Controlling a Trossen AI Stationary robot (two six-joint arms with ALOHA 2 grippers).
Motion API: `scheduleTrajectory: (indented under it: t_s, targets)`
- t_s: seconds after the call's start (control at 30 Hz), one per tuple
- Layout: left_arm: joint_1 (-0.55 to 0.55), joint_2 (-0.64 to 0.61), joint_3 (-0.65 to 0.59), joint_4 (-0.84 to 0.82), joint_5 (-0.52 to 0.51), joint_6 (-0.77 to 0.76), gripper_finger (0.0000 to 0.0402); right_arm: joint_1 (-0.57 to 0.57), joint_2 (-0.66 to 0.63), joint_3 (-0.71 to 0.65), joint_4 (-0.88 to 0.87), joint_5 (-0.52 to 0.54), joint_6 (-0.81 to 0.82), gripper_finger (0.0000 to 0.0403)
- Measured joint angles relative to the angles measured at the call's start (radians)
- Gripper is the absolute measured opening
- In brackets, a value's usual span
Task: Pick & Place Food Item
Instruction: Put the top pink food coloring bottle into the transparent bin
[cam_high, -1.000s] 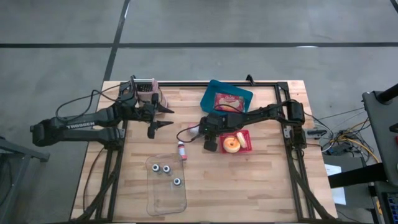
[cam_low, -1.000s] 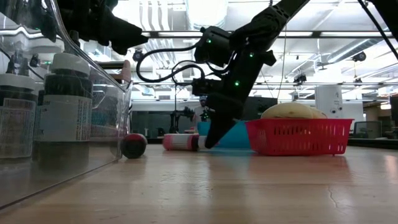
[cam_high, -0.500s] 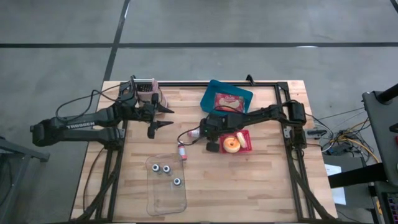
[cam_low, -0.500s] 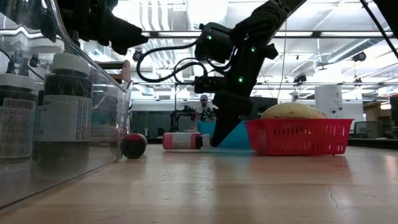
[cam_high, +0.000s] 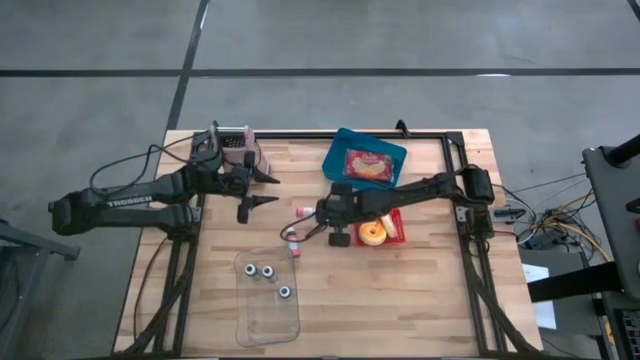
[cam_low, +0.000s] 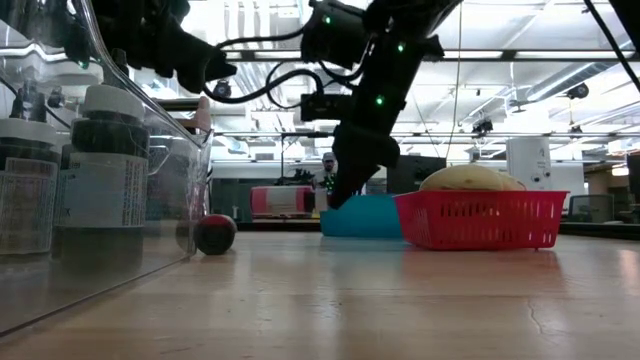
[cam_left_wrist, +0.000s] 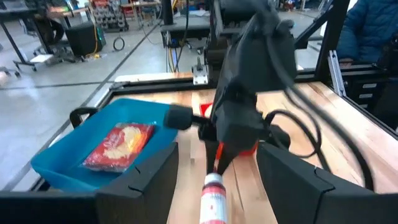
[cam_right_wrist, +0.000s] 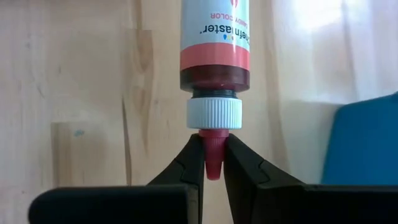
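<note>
A small bottle (cam_right_wrist: 214, 37) of red liquid, with a white collar and a red nozzle, hangs above the table's middle; it also shows in the high view (cam_high: 300, 212) and the low view (cam_low: 283, 200). My right gripper (cam_right_wrist: 213, 149) is shut on it, slanting down from the right. Toward the far left of the table, my left gripper (cam_high: 268, 189) stands open in the air, facing the bottle (cam_left_wrist: 213, 198) and touching nothing. My right gripper pinches the bottle's red nozzle (cam_right_wrist: 212, 155) between its two fingertips, just below the white collar. The fingers come from the table's right, slanting down, in line with the bottle's length. The bottle is lifted clear of the table and sticks out roughly level ahead of the fingers.
A second small bottle (cam_high: 293, 242) lies on the table near the held one. A red basket (cam_high: 397, 232) with a round bun stands to the right, a blue tray (cam_high: 340, 150) with a packet behind it. A clear box (cam_high: 270, 310) with jars stands near the front.
My right gripper has risen and gone a little toward the table's left edge, its wrist rolling. The bottle, which lay on the table, is now lifted clear and hangs level at the fingertips.
</note>
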Motion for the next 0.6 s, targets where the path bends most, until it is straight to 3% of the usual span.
scheduleTrajectory:
  t_s: [0.4,0.6]
  targets:
    - [0.000,-0.065,0.000,-0.127,-0.016,-0.014,0.0222,0.019,-0.002,0.076,-0.035,0.054,-0.038,0.0027]
    - [-0.001,-0.115,0.000,-0.219,-0.029,-0.052,0.0222,0.050,-0.002,0.121,-0.098,0.141,-0.062,0.0027]
